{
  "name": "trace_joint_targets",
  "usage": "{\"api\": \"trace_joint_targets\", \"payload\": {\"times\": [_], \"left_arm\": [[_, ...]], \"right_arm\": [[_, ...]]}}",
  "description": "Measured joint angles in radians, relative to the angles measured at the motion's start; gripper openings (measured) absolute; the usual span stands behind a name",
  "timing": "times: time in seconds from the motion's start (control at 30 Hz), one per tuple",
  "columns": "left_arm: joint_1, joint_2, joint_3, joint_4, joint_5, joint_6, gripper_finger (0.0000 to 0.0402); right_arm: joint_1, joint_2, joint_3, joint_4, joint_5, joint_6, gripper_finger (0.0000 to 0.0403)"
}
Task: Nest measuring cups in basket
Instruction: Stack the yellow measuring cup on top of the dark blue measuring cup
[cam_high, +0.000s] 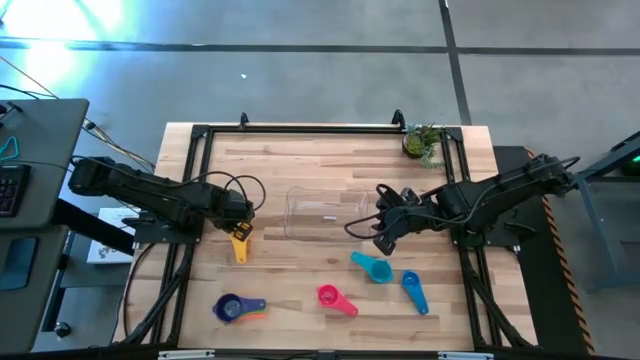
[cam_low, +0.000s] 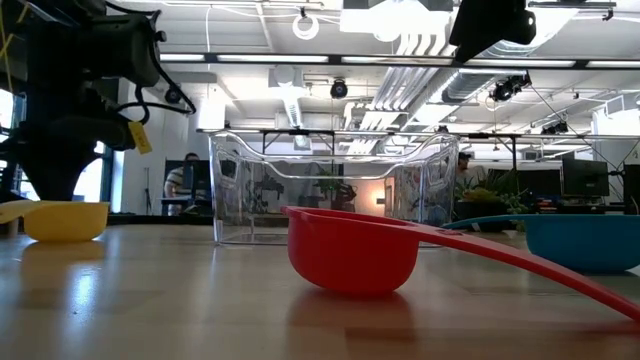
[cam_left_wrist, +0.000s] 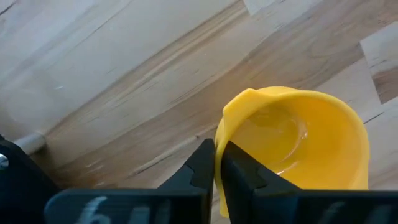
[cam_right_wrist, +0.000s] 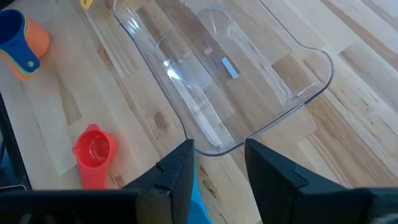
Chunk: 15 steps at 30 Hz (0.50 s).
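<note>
A pale wooden table (cam_high: 300, 170) fills the middle of the high view, grey floor around it and a lit workshop ceiling behind in the low view. The clear basket (cam_high: 328, 213) sits at the centre. A small potted plant (cam_high: 423, 141) stands at the upper right corner. The left gripper (cam_left_wrist: 219, 168) is clamped on the rim of the yellow cup (cam_left_wrist: 298, 140), left of the basket. The right gripper (cam_right_wrist: 219, 163) hovers at the basket's right end, its fingers apart with nothing between them. Below it lie the teal cup (cam_high: 373, 267), the blue cup (cam_high: 414, 290) and the magenta cup (cam_high: 334, 298); at lower left a stack of cups (cam_high: 236, 309) shows purple over orange, the rest hard to make out. In the low view the magenta cup blocks part of the basket, and people beyond are blurred.
</note>
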<state>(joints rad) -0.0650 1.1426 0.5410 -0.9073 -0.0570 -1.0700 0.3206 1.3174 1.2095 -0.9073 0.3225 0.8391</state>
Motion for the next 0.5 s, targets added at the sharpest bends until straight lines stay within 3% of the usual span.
{"api": "trace_joint_targets", "payload": {"times": [0.5], "left_arm": [[-0.013,0.000,0.181,-0.016,0.000,0.075,0.0007]], "right_arm": [[-0.007,0.000,0.000,0.011,-0.038,0.006,0.0136]]}}
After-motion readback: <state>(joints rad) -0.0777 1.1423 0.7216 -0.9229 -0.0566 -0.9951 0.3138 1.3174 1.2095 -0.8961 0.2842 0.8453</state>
